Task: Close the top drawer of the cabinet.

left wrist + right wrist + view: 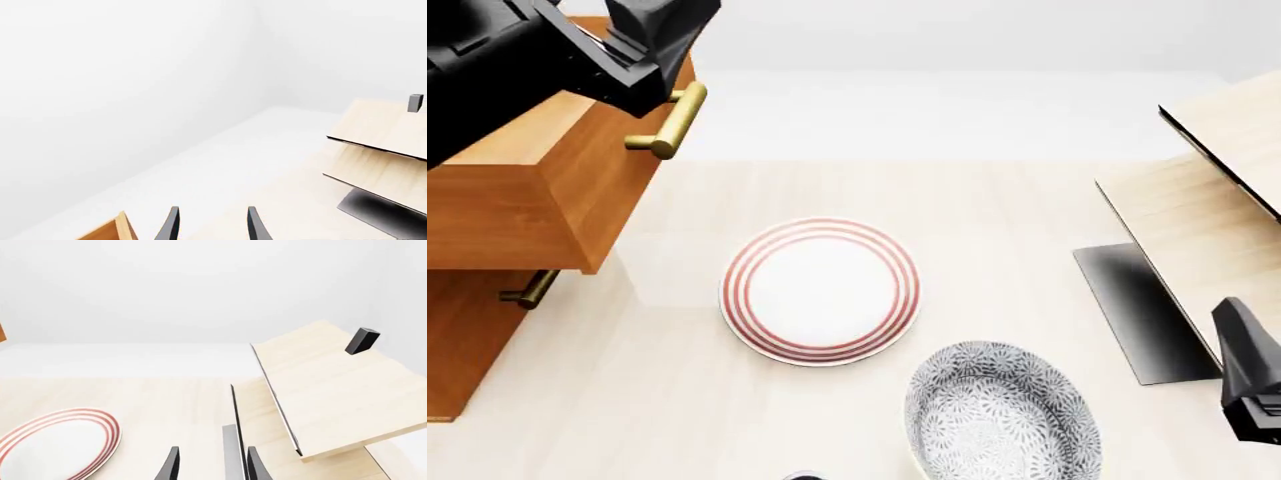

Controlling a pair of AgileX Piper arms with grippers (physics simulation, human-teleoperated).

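Observation:
The orange-brown cabinet (467,340) stands at the table's left edge. Its top drawer (541,190) juts out toward the middle, brass bar handle (669,120) on the front. My left arm (547,55) hangs over the drawer's top, just behind that handle. In the left wrist view the left gripper (211,227) is open and holds nothing, with a corner of the drawer (110,231) beside one finger. The right gripper (211,467) is open and empty too, low at the front right, far from the cabinet.
A lower drawer handle (527,290) shows under the top drawer. A red-ringed plate (821,290) lies mid-table and a grey patterned plate (1001,415) sits nearer the front. Pale wood furniture with black edges (1214,200) fills the right side, next to my right arm (1252,380).

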